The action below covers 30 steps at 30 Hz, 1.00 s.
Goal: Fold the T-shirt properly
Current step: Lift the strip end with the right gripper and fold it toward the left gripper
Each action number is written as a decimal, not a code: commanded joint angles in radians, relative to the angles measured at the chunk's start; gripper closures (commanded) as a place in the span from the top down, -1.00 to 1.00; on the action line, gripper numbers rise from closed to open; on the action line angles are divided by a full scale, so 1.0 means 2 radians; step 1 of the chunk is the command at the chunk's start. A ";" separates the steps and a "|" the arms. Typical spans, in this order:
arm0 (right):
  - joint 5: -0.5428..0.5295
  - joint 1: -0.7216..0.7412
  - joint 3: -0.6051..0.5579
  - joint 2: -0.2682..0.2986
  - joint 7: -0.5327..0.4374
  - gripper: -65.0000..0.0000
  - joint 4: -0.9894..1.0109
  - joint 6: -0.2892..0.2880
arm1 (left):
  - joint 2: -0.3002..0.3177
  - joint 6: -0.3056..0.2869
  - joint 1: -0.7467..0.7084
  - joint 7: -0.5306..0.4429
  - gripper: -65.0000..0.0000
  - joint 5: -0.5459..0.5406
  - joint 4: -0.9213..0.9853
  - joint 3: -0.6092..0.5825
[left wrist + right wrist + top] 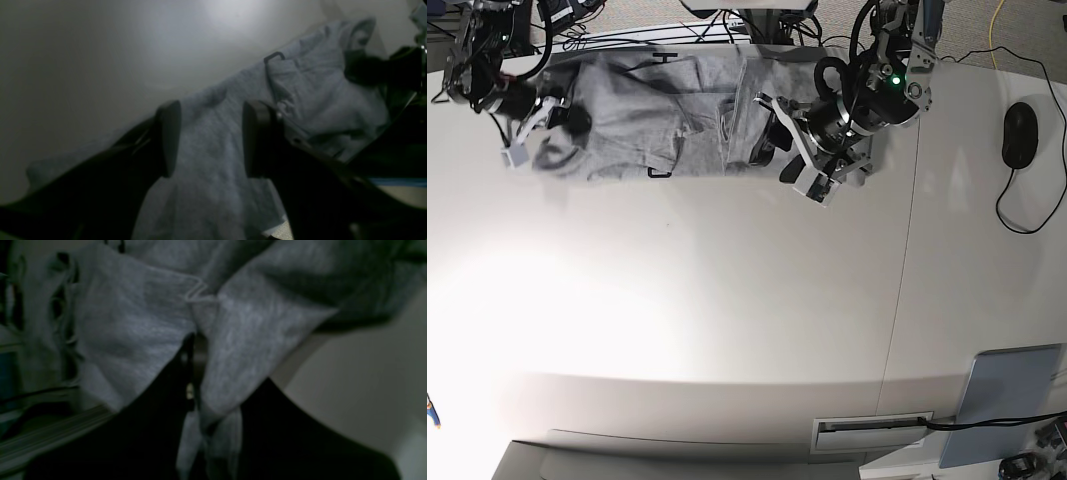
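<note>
**Grey T-shirt bunched along the far edge, one end pinched**

Nearest to us in the base view we see bare white table point(727, 330), with a grey panel point(1012, 405) at its near right corner. Farther back on the right lies a black mouse point(1020, 135) with its cable.

Beyond that, along the table's far edge, the T-shirt point(657, 120) lies crumpled in a wide strip running left to right.

At its right end we find the left gripper point(210, 140) well above the cloth, its two dark fingers point(168, 136) standing well apart with grey fabric showing between them; nothing is clamped.

At the strip's left end the right gripper point(195, 373) has its jaws nearly together, and in the right wrist view we see a fold of the grey fabric pinched between them and spilling to either side.
</note>
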State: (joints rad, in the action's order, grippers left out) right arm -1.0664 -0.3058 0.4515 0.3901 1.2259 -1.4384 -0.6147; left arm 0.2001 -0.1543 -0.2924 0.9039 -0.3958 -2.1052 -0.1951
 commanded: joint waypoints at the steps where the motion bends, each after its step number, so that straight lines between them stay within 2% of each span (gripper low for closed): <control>1: 0.028 0.010 0.022 0.026 -0.003 -1.00 -0.003 0.007 | 0.000 -0.002 -0.002 -0.011 -0.05 0.006 -0.010 0.001; 6: 0.030 0.032 0.098 0.076 0.014 -1.00 -0.016 0.009 | 0.000 0.000 -0.020 -0.012 -0.05 0.041 -0.010 0.001; 8: 0.025 0.032 0.111 0.084 0.031 -1.00 -0.044 0.014 | 0.000 0.000 -0.025 -0.017 -0.05 0.052 -0.007 0.001; 11: 0.025 0.032 0.111 0.072 0.063 -1.00 -0.114 0.030 | 0.000 0.000 -0.028 -0.022 -0.05 0.054 0.014 0.001; 15: 0.033 0.023 0.094 0.018 0.067 -1.00 -0.237 0.035 | 0.000 -0.006 -0.028 -0.050 -0.05 0.052 0.073 0.001; 18: 0.061 0.005 0.047 -0.020 0.047 -1.00 -0.319 0.047 | 0.000 -0.034 -0.028 -0.076 -0.05 0.051 0.105 0.001; 22: 0.126 -0.010 -0.051 -0.056 0.020 -1.00 -0.381 0.074 | -0.001 -0.059 -0.028 -0.080 -0.05 0.020 0.117 0.001; 26: 0.196 -0.012 -0.155 -0.068 0.013 -1.00 -0.385 0.096 | -0.002 -0.064 -0.028 -0.082 -0.05 0.011 0.117 0.001; 30: 0.233 -0.012 -0.242 -0.068 0.003 -1.00 -0.385 0.099 | -0.002 -0.064 -0.028 -0.082 -0.05 0.011 0.117 0.001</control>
State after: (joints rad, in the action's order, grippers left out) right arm -0.5858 -0.3347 -0.0387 0.2489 1.2579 -2.1918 -0.4141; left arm 0.1974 -0.2783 -0.3519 0.7605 -0.3603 -1.8545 -0.1947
